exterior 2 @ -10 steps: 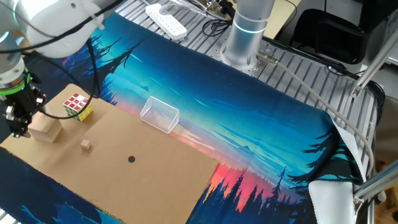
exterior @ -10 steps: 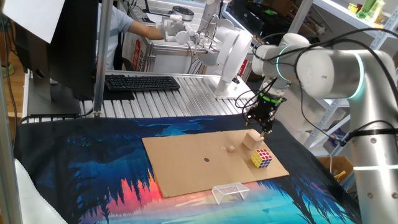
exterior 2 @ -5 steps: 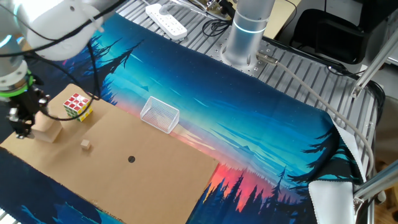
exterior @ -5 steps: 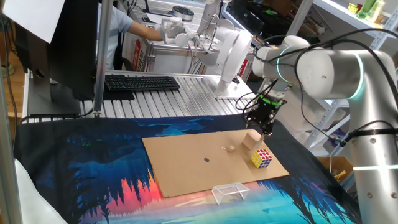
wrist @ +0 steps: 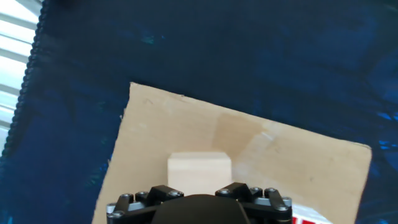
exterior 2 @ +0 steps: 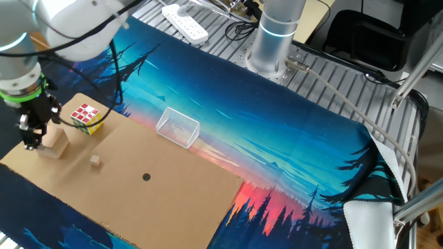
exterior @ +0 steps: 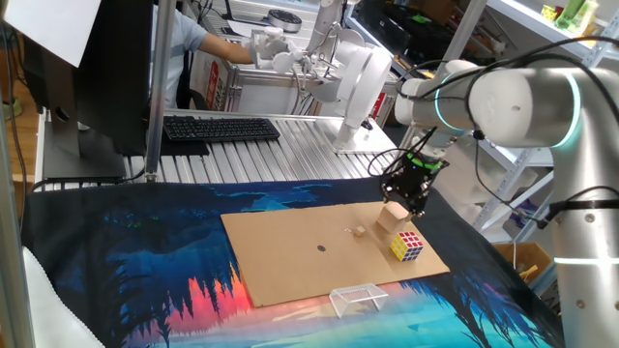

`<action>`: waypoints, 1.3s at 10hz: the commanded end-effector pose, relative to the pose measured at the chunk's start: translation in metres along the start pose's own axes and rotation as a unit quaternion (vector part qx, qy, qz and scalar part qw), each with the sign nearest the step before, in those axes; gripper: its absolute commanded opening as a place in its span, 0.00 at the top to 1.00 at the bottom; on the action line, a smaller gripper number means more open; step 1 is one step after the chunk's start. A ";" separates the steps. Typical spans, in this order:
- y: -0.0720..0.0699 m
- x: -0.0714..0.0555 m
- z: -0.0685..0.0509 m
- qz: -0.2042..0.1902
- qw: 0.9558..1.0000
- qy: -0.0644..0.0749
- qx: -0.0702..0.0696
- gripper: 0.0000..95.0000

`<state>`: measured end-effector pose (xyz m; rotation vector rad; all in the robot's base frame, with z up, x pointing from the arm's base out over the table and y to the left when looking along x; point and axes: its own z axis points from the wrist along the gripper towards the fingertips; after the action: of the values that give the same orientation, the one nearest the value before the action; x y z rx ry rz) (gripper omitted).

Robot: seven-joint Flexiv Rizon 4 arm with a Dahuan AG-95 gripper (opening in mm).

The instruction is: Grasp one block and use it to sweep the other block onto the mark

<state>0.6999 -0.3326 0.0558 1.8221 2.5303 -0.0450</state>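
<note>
The tan wooden cube (exterior: 392, 217) sits at the far right of the cardboard sheet (exterior: 290, 256). The tiny tan piece (exterior: 359, 231) lies just left of it. The dark dot mark (exterior: 322, 247) is further left, mid-sheet. My gripper (exterior: 410, 199) hovers just above and behind the cube, holding nothing. In the other fixed view the gripper (exterior 2: 31, 140) is at the left edge of the cube (exterior 2: 54, 144), with the tiny piece (exterior 2: 95, 160) and mark (exterior 2: 146, 176) to its right. In the hand view the cube (wrist: 199, 169) is right below the hand; the fingertips are hidden.
A multicoloured puzzle cube (exterior: 407, 246) stands close in front of the tan cube, also seen in the other fixed view (exterior 2: 86, 117). A clear plastic frame (exterior: 356, 298) lies at the sheet's near edge. A keyboard (exterior: 221, 128) sits behind the cloth.
The gripper has shifted slightly closer to the tan cube. The cube, tiny piece and puzzle cube have not moved.
</note>
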 end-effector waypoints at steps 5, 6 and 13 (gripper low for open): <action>-0.005 -0.001 0.008 -0.016 1.000 -0.008 -0.007 0.40; -0.005 -0.002 0.009 -0.016 1.000 -0.010 -0.008 0.40; -0.005 -0.002 0.010 -0.032 0.999 -0.012 -0.007 1.00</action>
<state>0.6937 -0.3359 0.0454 1.7214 2.5668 -0.0505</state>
